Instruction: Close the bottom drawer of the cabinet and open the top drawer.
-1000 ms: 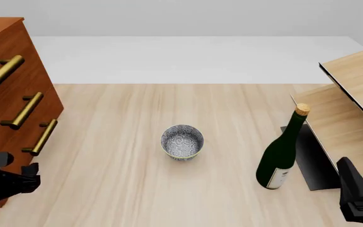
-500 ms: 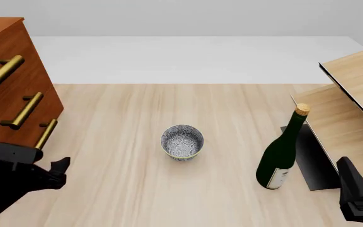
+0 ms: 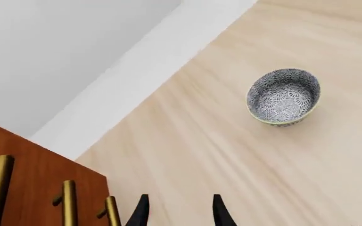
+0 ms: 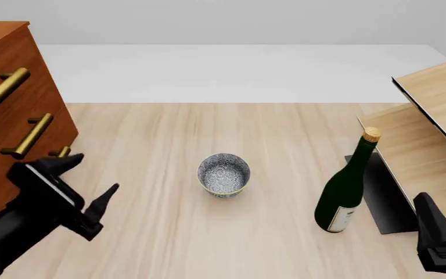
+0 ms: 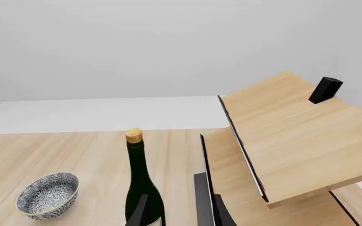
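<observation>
Since the earlier frame the left gripper (image 4: pixel 88 187) rose beside the cabinet (image 4: pixel 6 110), jaws wide; it should next meet the top drawer (image 4: pixel 2 70) handle squarely.

**Open middle, crowded flanks**

The table (image 4: pixel 285 133) lies bare across the centre and far side of the front view, broken only by the patterned bowl (image 4: pixel 224 174) at mid-frame. At the left edge the cabinet (image 4: pixel 6 110) rises as a wall, its brass handles (image 4: pixel 26 136) jutting into the path beside the left gripper (image 4: pixel 91 186), whose jaws stand apart. At lower right the green bottle (image 4: pixel 348 186) stands upright just beside the pale shelf unit (image 4: pixel 432 122), narrowing the room near the right gripper (image 4: pixel 440 241).
</observation>
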Motion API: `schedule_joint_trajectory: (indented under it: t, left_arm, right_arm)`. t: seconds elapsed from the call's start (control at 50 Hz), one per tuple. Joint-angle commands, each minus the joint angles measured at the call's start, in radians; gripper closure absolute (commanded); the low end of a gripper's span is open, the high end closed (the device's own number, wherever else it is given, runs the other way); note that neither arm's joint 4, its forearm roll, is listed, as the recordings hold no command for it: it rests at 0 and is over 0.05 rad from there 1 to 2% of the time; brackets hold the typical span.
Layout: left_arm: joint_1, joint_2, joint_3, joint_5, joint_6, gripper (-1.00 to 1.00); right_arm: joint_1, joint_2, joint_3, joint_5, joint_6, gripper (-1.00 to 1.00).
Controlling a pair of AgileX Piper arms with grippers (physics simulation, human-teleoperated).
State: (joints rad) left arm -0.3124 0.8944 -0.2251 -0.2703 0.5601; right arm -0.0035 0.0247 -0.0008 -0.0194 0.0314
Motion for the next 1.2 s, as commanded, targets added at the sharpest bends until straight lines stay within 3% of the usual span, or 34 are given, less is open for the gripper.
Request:
schedule_joint_trajectory:
  t: [0.02, 0.22, 0.36, 0.46, 0.48, 0.52, 0.54, 0.58, 0.6, 0.7, 0.72, 0.76, 0.82, 0.84, 0.86, 0.9, 0.92, 0.96, 0.98, 1.0, 1.1, 1.14, 1.2]
  left_arm:
    - [-0.044, -0.024, 0.029, -0.093, 0.192, -1.00]
    - [-0.060, -0.022, -0.027, -0.067, 0.257, -1.00]
    - [-0.060, -0.008, -0.043, -0.105, 0.416, -1.00]
    - [-0.043, -0.019, -0.099, -0.043, 0.409, -1.00]
    - [-0.040, -0.014, -0.095, -0.059, 0.449, -1.00]
    - [-0.040, -0.016, -0.120, -0.029, 0.439, -1.00]
    - [-0.032, -0.010, -0.103, -0.058, 0.486, -1.00]
    - [-0.028, -0.013, -0.122, -0.040, 0.484, -1.00]
    - [-0.023, -0.006, -0.104, -0.071, 0.529, -1.00]
    - [-0.004, -0.014, -0.120, -0.069, 0.571, -1.00]
    - [0.013, -0.004, -0.080, -0.135, 0.640, -1.00]
    - [0.016, -0.020, -0.127, -0.062, 0.598, -1.00]
    - [0.020, -0.029, -0.145, -0.034, 0.598, -1.00]
    - [0.031, -0.023, -0.129, -0.051, 0.636, -1.00]
    - [0.028, -0.028, -0.142, -0.035, 0.620, -1.00]
    - [0.045, -0.018, -0.119, -0.061, 0.670, -1.00]
    - [0.043, -0.024, -0.133, -0.045, 0.651, -1.00]
    - [0.061, -0.017, -0.108, -0.073, 0.698, -1.00]
    - [0.063, -0.031, -0.135, -0.041, 0.666, -1.00]
    - [0.075, -0.028, -0.113, -0.067, 0.700, -1.00]
    - [0.099, -0.036, -0.120, -0.058, 0.712, -1.00]
    - [0.112, -0.026, -0.090, -0.106, 0.766, -1.00]
    - [0.125, -0.037, -0.117, -0.075, 0.760, -1.00]
  right_arm:
    - [-0.001, 0.002, 0.000, -0.002, 0.000, -1.00]
    - [-0.001, 0.000, 0.000, -0.001, -0.001, -1.00]
    - [-0.001, 0.001, 0.000, -0.002, -0.001, -1.00]
    - [-0.002, 0.001, 0.000, -0.002, -0.002, -1.00]
    - [-0.002, 0.000, 0.000, -0.001, -0.003, -1.00]
    - [-0.002, 0.000, 0.000, -0.001, -0.002, -1.00]
    - [-0.002, 0.001, 0.000, -0.001, -0.003, -1.00]
    - [-0.002, 0.001, 0.000, -0.002, -0.003, -1.00]
    - [-0.002, 0.001, 0.000, -0.002, -0.003, -1.00]
    - [-0.002, 0.001, 0.000, -0.002, -0.004, -1.00]
    - [-0.002, 0.001, 0.000, -0.001, -0.003, -1.00]
    - [-0.002, 0.001, 0.000, -0.001, -0.003, -1.00]
    - [-0.002, 0.001, 0.000, -0.001, -0.003, -1.00]
    - [-0.002, 0.001, 0.000, -0.001, -0.004, -1.00]
    - [-0.002, 0.001, 0.000, -0.001, -0.005, -1.00]
    - [-0.002, 0.000, 0.000, 0.000, -0.004, -1.00]
    - [-0.001, -0.001, 0.000, 0.001, -0.004, -1.00]
    - [-0.001, -0.002, 0.000, 0.002, -0.004, -1.00]
    - [-0.001, -0.003, 0.000, 0.003, -0.004, -1.00]
    - [-0.001, -0.003, 0.000, 0.004, -0.004, -1.00]
    - [0.000, -0.009, 0.000, 0.010, -0.004, -1.00]
    - [0.000, -0.011, 0.000, 0.011, -0.004, -1.00]
    - [0.001, -0.013, 0.000, 0.014, -0.004, -1.00]
